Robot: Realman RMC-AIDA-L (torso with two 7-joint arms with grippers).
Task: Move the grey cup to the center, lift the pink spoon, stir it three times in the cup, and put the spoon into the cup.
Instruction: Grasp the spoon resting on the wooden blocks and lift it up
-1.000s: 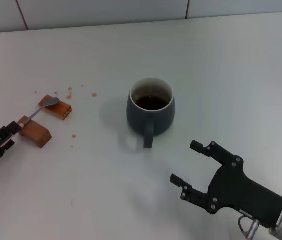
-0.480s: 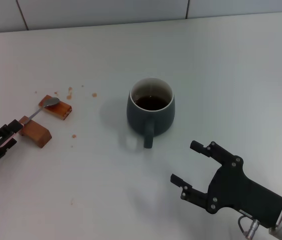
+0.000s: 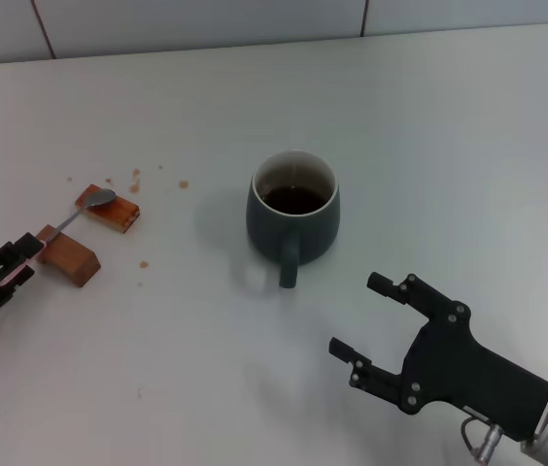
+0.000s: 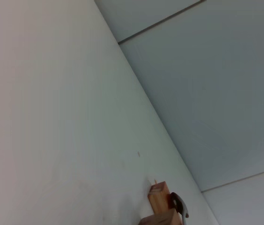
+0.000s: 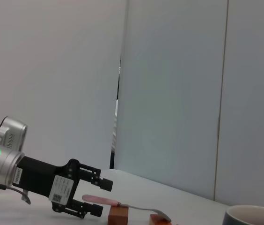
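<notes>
The grey cup (image 3: 293, 209) stands mid-table with dark liquid inside, its handle pointing toward me; its rim also shows in the right wrist view (image 5: 256, 214). The pink spoon (image 3: 85, 210) lies across two brown blocks at the left, bowl on the far block. In the right wrist view its pink handle (image 5: 99, 200) lies between the open fingers of my left gripper (image 5: 103, 197). In the head view my left gripper (image 3: 25, 259) sits at the handle end, by the near block. My right gripper (image 3: 359, 315) is open and empty, near and right of the cup.
The two brown blocks (image 3: 109, 211) (image 3: 68, 258) hold the spoon off the table; they also show in the left wrist view (image 4: 160, 202). Small brown crumbs (image 3: 136, 180) lie scattered near them. A tiled wall edge (image 3: 196, 44) runs along the back.
</notes>
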